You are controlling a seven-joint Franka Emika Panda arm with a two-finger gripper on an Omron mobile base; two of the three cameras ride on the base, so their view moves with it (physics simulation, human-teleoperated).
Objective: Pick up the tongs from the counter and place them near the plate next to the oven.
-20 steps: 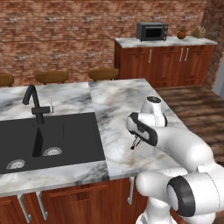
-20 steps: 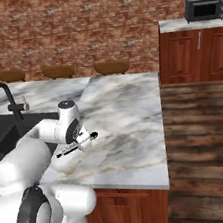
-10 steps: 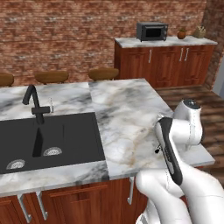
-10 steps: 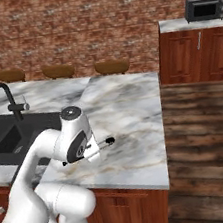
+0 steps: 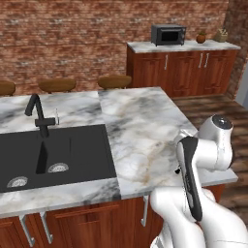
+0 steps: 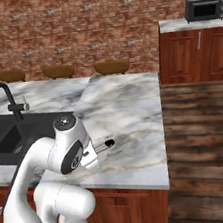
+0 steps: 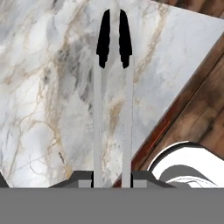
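Now claw [image 7: 113,179] gripping tongs [image 7: 113,87], above counter [image 7: 43,87]

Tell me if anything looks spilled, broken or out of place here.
Nothing stands out. The tongs sit straight in the shut claw above the clean marble counter, near its edge.

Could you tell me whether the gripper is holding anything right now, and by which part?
Yes: the gripper is shut on the tongs, gripping them at the handle end. Both silver arms and black tips point away from the hand, above the counter.
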